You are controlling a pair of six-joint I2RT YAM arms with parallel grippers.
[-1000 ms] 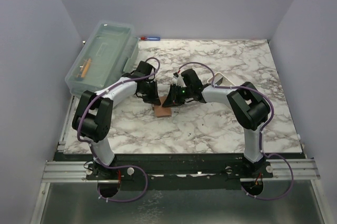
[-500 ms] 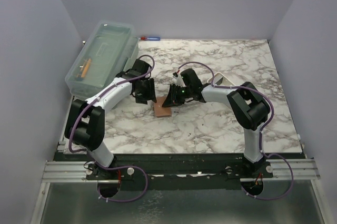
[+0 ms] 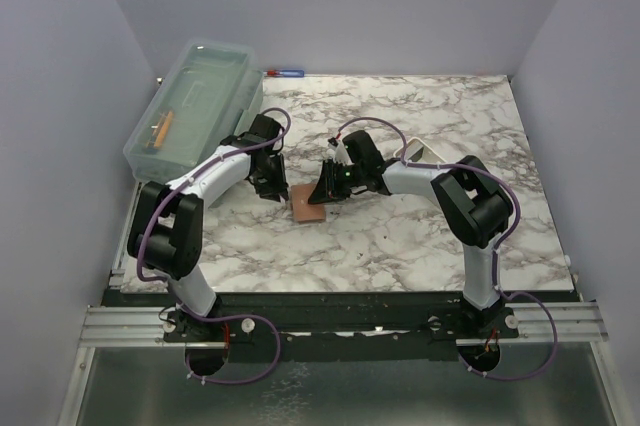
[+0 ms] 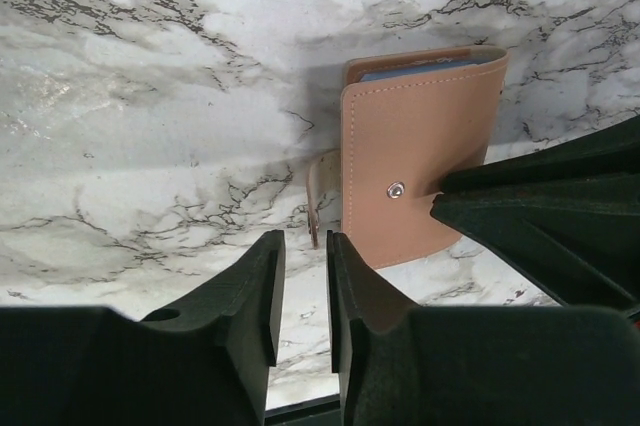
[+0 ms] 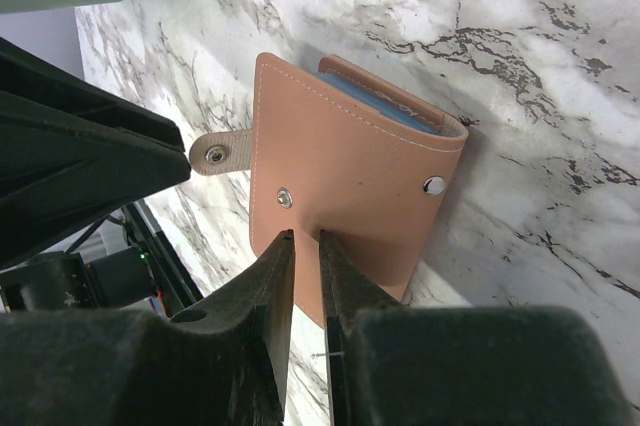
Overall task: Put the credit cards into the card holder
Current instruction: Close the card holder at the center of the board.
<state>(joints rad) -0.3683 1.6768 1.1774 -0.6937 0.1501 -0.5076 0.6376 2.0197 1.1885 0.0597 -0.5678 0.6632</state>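
The reddish-brown leather card holder (image 3: pixel 308 205) lies closed on the marble table, its snap strap (image 4: pixel 319 197) undone and sticking out to the side. A light blue card edge (image 5: pixel 388 106) shows inside its open end; the tan-gold and dark cards are hidden. My right gripper (image 5: pixel 304 236) is slightly open, and its tips press down on the holder's cover (image 5: pixel 340 161). My left gripper (image 4: pixel 303 239) is shut but for a thin gap and empty. It hovers just beside the strap, apart from the holder (image 4: pixel 415 171). In the top view the left gripper (image 3: pixel 272 189) and right gripper (image 3: pixel 325 194) flank the holder.
A clear plastic lidded box (image 3: pixel 195 106) stands at the back left, close behind the left arm. A white tray (image 3: pixel 425 154) lies partly hidden behind the right arm. A small red and blue object (image 3: pixel 283 73) lies at the table's far edge.
My left gripper has drawn back to the left, away from the card holder. The right gripper and the holder have not moved.
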